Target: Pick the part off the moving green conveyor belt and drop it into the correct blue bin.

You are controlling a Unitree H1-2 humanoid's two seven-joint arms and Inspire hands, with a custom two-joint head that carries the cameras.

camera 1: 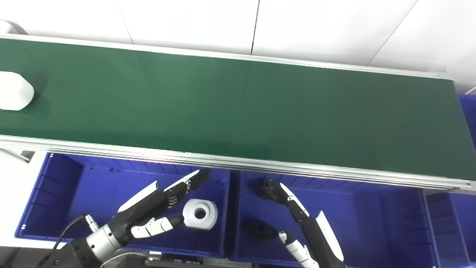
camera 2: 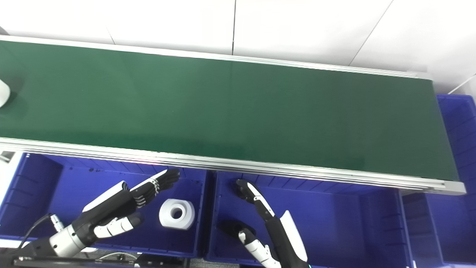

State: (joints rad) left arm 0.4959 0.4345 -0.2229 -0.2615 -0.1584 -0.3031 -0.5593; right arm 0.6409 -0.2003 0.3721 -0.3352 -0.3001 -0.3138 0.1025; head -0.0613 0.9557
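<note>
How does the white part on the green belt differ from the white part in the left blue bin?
The white part on the conveyor belt lies at the far left edge, cut off by the frame, with no hole visible. The white ring-shaped part rests in the left blue bin, fully visible, showing a central hole. Both are white with angled corners.

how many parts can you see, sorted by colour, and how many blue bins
White parts: 2 (one on the belt, one ring in the left bin)
Black parts: 1 (in the middle bin)
Blue bins: 3 (left bin, middle bin, a third at the belt's right end, partly out of view)
Total: 3 parts, 3 bins, 6 things
</note>
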